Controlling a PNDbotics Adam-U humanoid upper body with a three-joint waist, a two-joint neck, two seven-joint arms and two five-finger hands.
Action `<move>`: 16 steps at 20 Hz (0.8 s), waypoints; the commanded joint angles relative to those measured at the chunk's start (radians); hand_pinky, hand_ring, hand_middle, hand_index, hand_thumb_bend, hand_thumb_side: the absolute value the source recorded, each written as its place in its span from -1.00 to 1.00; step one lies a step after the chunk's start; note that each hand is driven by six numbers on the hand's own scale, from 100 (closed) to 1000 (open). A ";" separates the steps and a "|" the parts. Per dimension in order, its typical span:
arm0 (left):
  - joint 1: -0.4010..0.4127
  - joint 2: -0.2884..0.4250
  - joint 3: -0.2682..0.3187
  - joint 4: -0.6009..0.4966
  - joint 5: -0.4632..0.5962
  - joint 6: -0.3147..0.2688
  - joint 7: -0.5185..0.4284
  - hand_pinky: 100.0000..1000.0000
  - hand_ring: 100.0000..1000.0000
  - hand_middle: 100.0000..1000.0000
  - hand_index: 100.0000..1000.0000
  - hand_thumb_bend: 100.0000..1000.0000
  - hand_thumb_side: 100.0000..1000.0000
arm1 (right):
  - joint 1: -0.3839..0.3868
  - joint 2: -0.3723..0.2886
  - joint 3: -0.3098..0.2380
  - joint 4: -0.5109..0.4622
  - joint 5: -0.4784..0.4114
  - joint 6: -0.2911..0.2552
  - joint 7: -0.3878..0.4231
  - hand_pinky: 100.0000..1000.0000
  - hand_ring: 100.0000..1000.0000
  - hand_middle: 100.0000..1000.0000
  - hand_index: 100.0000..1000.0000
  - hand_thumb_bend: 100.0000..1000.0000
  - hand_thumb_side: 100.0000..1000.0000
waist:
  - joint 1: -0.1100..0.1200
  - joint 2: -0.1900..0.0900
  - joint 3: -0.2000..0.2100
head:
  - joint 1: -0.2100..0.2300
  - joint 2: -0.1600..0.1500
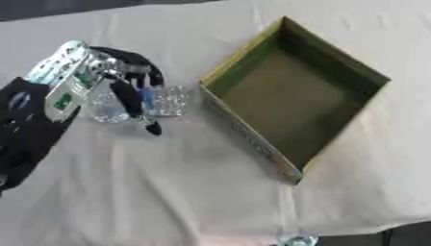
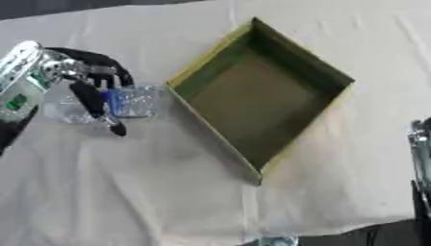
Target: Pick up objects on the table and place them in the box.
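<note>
At the very bottom edge, a small clear shiny thing (image 1: pixel 296 239) is cut off, and what it is cannot be made out. A strip of silver and black (image 2: pixel 420 163) is seen at the right edge of the right eye view; it is cut off too, so the right hand is only partly shown.

The surface (image 1: pixel 168 192) is covered with a white cloth. A wide bare stretch of cloth is seen in the near part, below the box and below the arm.

The left hand (image 1: pixel 126 79) comes in from the left side. Its black fingers (image 1: pixel 134 103) are curled down around a clear plastic bottle (image 1: pixel 164 101). The bottle is lying on the cloth, and much of it is hidden behind the fingers and the silver wrist. Something blue is seen on it, but it is too blurred to tell what. Only a thin gap of cloth is left between the bottle and the near left corner of the box.

The box (image 1: pixel 290 91) is open on top, turned like a diamond, with green walls and a brown floor. Nothing can be seen inside it. More bare cloth is seen past its far corner.
</note>
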 commanded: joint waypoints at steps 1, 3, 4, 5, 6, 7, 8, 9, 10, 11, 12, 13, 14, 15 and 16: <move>-0.006 0.012 0.010 0.000 -0.011 -0.002 0.000 0.30 0.44 0.53 0.76 0.54 -0.22 | -0.013 -0.013 -0.004 -0.008 -0.009 -0.006 0.000 0.30 0.45 0.44 0.65 -1.00 1.00 | -0.005 -0.012 0.000 | 0.009 -0.004; -0.004 0.010 0.009 0.004 -0.012 -0.006 0.000 0.34 0.46 0.55 0.77 0.56 -0.24 | -0.014 -0.014 -0.004 -0.008 -0.013 -0.006 0.000 0.30 0.45 0.44 0.65 -1.00 1.00 | -0.006 -0.011 -0.001 | 0.009 -0.004; -0.002 0.009 0.007 0.007 -0.012 -0.007 0.000 0.38 0.50 0.57 0.80 0.56 -0.25 | -0.014 -0.014 -0.004 -0.008 -0.015 -0.007 0.000 0.30 0.45 0.44 0.65 -1.00 1.00 | -0.007 -0.011 -0.001 | 0.009 -0.004; -0.001 0.009 0.004 0.013 -0.013 -0.010 0.000 0.41 0.52 0.59 0.82 0.55 -0.25 | -0.015 -0.015 -0.003 -0.008 -0.017 -0.007 0.000 0.29 0.44 0.44 0.65 -1.00 1.00 | -0.007 -0.011 -0.002 | 0.010 -0.004; 0.000 0.008 0.001 0.020 -0.014 -0.013 0.000 0.44 0.56 0.61 0.85 0.55 -0.26 | -0.015 -0.015 -0.003 -0.008 -0.019 -0.007 0.001 0.29 0.44 0.44 0.65 -1.00 1.00 | -0.008 -0.010 -0.002 | 0.010 -0.004; 0.001 0.008 -0.003 0.029 -0.016 -0.017 0.000 0.44 0.56 0.62 0.85 0.55 -0.27 | -0.016 -0.016 -0.003 -0.008 -0.022 -0.008 0.000 0.29 0.44 0.44 0.65 -1.00 1.00 | -0.009 -0.010 -0.003 | 0.011 -0.004; 0.001 0.007 -0.005 0.036 -0.016 -0.021 0.000 0.44 0.55 0.61 0.85 0.55 -0.27 | -0.017 -0.016 -0.002 -0.008 -0.024 -0.009 0.001 0.29 0.44 0.44 0.65 -1.00 1.00 | -0.009 -0.010 -0.004 | 0.011 -0.004; 0.002 0.006 -0.004 0.043 -0.018 -0.023 0.000 0.42 0.54 0.60 0.84 0.53 -0.28 | -0.017 -0.017 -0.002 -0.008 -0.027 -0.010 0.001 0.28 0.44 0.44 0.65 -1.00 1.00 | -0.010 -0.009 -0.005 | 0.011 -0.004; 0.001 0.004 -0.002 0.047 -0.022 -0.024 0.000 0.41 0.53 0.59 0.83 0.50 -0.29 | -0.018 -0.017 -0.002 -0.008 -0.029 -0.010 0.001 0.28 0.44 0.44 0.65 -1.00 1.00 | -0.011 -0.008 -0.007 | 0.011 -0.004; 0.001 0.003 0.000 0.051 -0.028 -0.025 0.000 0.38 0.51 0.57 0.80 0.45 -0.31 | -0.018 -0.017 -0.002 -0.008 -0.031 -0.011 0.002 0.28 0.44 0.44 0.65 -1.00 1.00 | -0.012 -0.008 -0.008 | 0.010 -0.004; 0.001 0.001 0.003 0.052 -0.033 -0.025 0.000 0.32 0.47 0.53 0.75 0.35 -0.34 | -0.019 -0.017 -0.002 -0.008 -0.032 -0.011 0.002 0.28 0.44 0.44 0.65 -1.00 1.00 | -0.014 -0.007 -0.009 | 0.010 -0.004; -0.001 0.001 0.009 0.050 -0.041 -0.022 0.000 0.25 0.41 0.48 0.69 0.24 -0.39 | -0.019 -0.018 -0.002 -0.008 -0.034 -0.012 0.002 0.28 0.44 0.44 0.65 -1.00 1.00 | -0.015 -0.007 -0.009 | 0.010 -0.004; -0.002 0.000 0.016 0.043 -0.051 -0.017 0.000 0.10 0.26 0.37 0.55 0.03 -0.48 | -0.019 -0.018 -0.002 -0.008 -0.035 -0.012 0.002 0.28 0.44 0.44 0.65 -1.00 1.00 | -0.016 -0.006 -0.009 | 0.010 -0.004; -0.004 0.000 0.025 0.032 -0.067 -0.008 0.004 0.02 0.17 0.30 0.46 -0.21 -0.49 | -0.019 -0.018 -0.003 -0.008 -0.035 -0.013 0.002 0.28 0.44 0.44 0.65 -1.00 1.00 | -0.017 -0.005 -0.009 | 0.009 -0.004; -0.004 -0.001 0.033 0.019 -0.083 0.003 0.014 -0.11 0.05 0.19 0.34 -0.60 -0.55 | -0.019 -0.018 -0.003 -0.008 -0.036 -0.013 0.002 0.28 0.44 0.44 0.65 -1.00 1.00 | -0.017 -0.004 -0.009 | 0.009 -0.004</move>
